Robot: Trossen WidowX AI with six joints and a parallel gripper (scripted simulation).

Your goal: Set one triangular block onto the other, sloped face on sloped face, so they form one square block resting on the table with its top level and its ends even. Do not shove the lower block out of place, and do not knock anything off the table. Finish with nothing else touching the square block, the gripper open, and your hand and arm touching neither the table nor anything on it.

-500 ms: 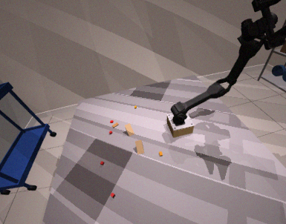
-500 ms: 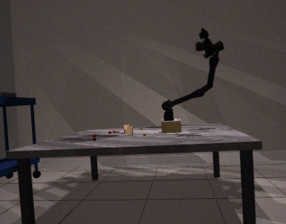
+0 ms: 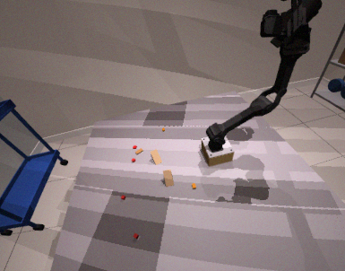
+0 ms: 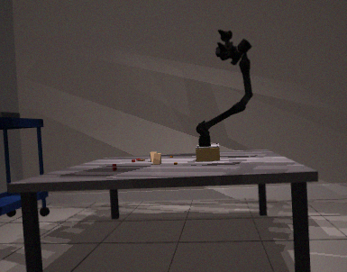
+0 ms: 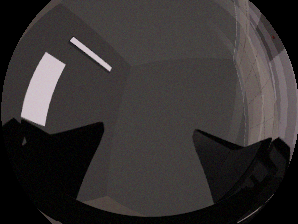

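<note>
Two tan triangular blocks lie apart on the table point(image 3: 243, 224) point(image 4: 262, 176). One block point(image 3: 156, 157) point(image 4: 152, 155) is farther back; the other block point(image 3: 168, 178) point(image 4: 157, 158) is nearer the front and partly covers it in the exterior view. Which way each sloped face points is too small to tell surely. My gripper point(image 5: 149, 131) point(image 4: 221, 43) is open and empty, high above the table and far from both blocks. The wrist view shows its two dark fingers wide apart, with only walls and ceiling between them; neither block shows there.
Small red pieces point(image 3: 134, 147) point(image 3: 133, 160) point(image 3: 123, 197) point(image 3: 135, 236) and orange pieces point(image 3: 139, 152) point(image 3: 163, 129) point(image 3: 194, 186) lie scattered around the blocks. The arm stands on a box-shaped base point(image 3: 219, 158) point(image 4: 207, 154) right of them. A blue cart point(image 3: 30, 179) stands beyond the table's left edge.
</note>
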